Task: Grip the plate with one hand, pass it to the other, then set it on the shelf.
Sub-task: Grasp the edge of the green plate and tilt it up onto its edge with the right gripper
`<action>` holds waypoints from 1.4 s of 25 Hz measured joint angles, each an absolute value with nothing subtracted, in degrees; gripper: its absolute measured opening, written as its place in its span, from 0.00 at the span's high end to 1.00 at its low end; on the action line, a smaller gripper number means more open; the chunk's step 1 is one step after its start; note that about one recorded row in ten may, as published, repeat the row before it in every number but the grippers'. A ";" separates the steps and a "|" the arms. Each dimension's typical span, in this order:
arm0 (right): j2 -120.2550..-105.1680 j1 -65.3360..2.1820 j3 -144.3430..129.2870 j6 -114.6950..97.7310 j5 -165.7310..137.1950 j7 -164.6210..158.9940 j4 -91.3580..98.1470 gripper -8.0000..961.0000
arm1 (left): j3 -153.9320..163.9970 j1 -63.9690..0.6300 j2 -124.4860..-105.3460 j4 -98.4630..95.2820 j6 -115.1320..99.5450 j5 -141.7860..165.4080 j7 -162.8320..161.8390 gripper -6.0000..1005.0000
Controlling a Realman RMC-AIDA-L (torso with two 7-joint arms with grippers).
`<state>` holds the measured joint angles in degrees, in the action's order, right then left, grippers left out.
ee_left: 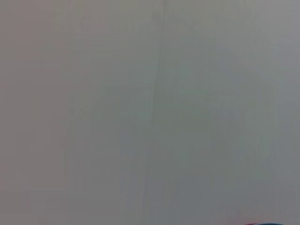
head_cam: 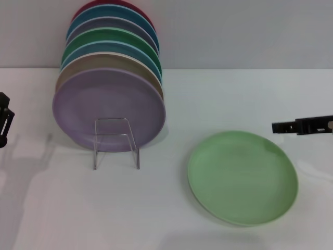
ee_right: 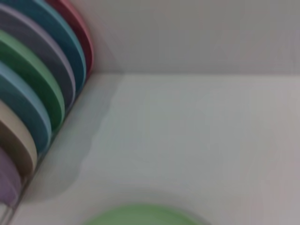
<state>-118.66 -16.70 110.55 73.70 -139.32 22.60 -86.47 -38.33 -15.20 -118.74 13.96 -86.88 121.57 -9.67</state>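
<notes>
Mint-green, rigid and probably slick, the plate (head_cam: 242, 177) lay flat on the worktop (head_cam: 156, 208) near the right hand (head_cam: 302, 126), whose finger opening could not be told; its thin rim seemed the only hold.

The pale green plate (head_cam: 242, 177) has a smooth, matt surface — no strong shine. The stacked plates (head_cam: 110, 78) look equally matt, like glazed ceramic. The shelf (head_cam: 116, 141) is thin, shiny metal wire. The table (head_cam: 218, 99) is white, smooth and matt.
</notes>
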 joint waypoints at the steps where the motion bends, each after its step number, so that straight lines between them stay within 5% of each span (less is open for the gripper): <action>1: -118.67 -17.51 111.09 75.25 -141.07 21.69 -86.31 0.32 | -38.33 -15.20 -118.74 13.96 -86.88 121.57 -9.67 0.23; 15: -118.50 -24.01 116.93 81.77 -147.29 21.89 -75.43 0.33 | -38.40 -16.07 -118.82 14.15 -85.69 121.55 -9.67 0.23; 35: -118.74 -24.97 117.15 80.76 -147.56 23.37 -71.24 0.33 | -38.67 -15.35 -118.82 14.86 -85.72 121.55 -10.55 0.23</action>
